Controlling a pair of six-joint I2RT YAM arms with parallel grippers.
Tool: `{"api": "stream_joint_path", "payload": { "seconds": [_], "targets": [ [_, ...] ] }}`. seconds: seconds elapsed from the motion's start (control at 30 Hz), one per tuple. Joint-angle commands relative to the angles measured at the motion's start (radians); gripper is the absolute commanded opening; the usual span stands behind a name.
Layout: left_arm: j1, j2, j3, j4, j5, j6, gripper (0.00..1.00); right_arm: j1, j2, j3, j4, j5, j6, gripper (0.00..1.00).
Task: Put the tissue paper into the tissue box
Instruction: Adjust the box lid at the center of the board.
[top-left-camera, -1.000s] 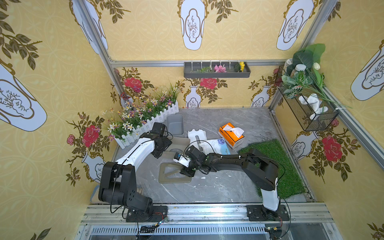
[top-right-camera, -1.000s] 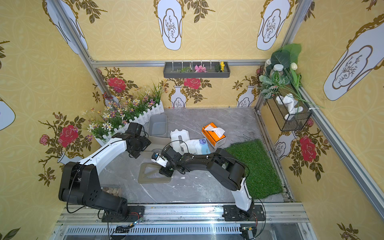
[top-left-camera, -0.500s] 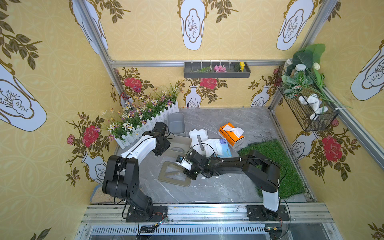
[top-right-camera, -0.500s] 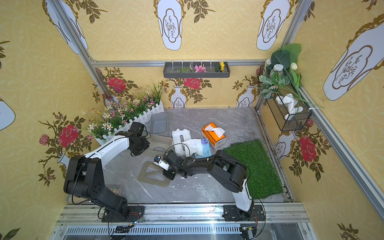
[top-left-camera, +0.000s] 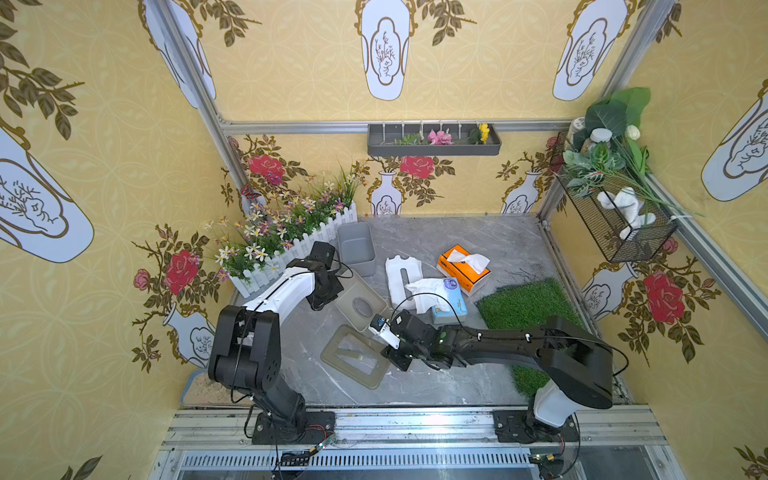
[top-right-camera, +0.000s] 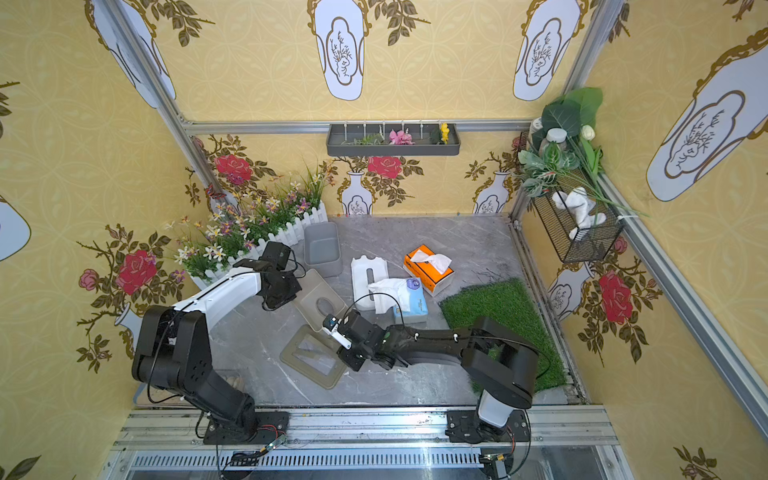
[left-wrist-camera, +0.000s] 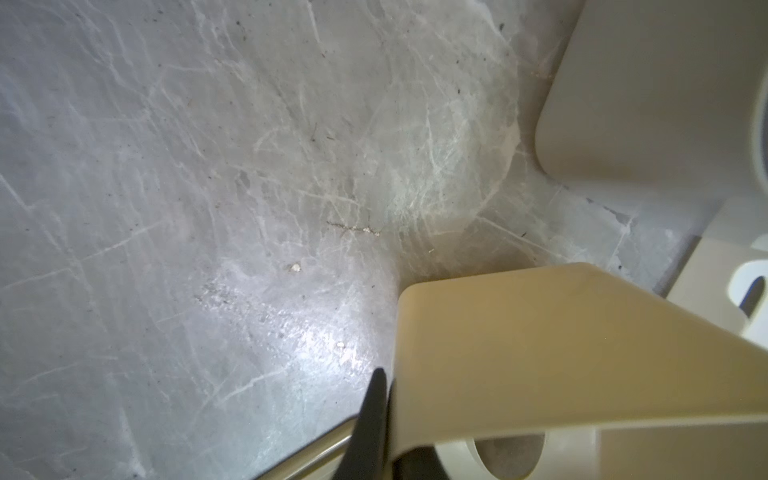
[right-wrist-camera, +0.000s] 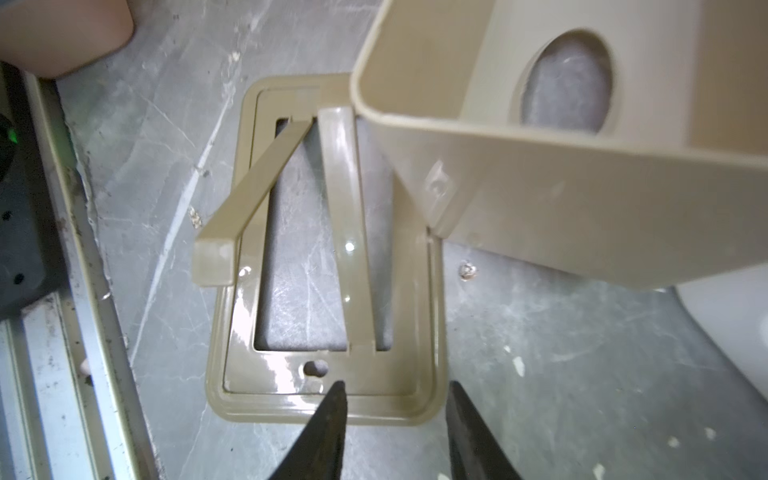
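Nearest me, a flat tan frame (top-left-camera: 348, 372) lies on the tabletop (top-left-camera: 436, 386). The right fingers (top-left-camera: 394, 357) hang by its right end, spread apart with nothing between them. Just behind it, the tan tissue box (top-left-camera: 360, 300) sits tipped, and the left fingers (top-left-camera: 328, 296) are pinched tight on its left wall. The tissue paper (top-left-camera: 424, 289) lies farther right on a blue pack (top-left-camera: 451, 307), not in the box.

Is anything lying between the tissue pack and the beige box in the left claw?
Yes. The white lid lies flat between the tissue pack and the beige box, its edge under the pack's loose tissue. Nothing else visible.
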Motion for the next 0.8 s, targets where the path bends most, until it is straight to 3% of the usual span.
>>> {"api": "stream_joint_path", "payload": {
  "seconds": [0.0,0.13,0.33,0.57,0.77],
  "targets": [
    [-0.007,0.005,0.013,-0.035,0.012,0.077,0.09,-0.028,-0.021,0.0,-0.009,0.041,0.031,0.48],
    [-0.036,0.025,0.048,-0.061,-0.006,0.128,0.08,-0.085,-0.003,0.005,-0.04,0.104,0.058,0.5],
    [-0.118,0.114,0.147,-0.151,-0.072,0.216,0.08,-0.208,-0.072,-0.034,0.004,0.087,0.146,0.53],
    [-0.168,0.166,0.192,-0.176,-0.091,0.241,0.07,-0.226,-0.041,-0.006,-0.042,0.079,0.144,0.53],
    [-0.174,0.134,0.17,-0.211,-0.112,0.294,0.06,-0.255,-0.061,-0.034,-0.041,0.12,0.185,0.54]
  ]
}}
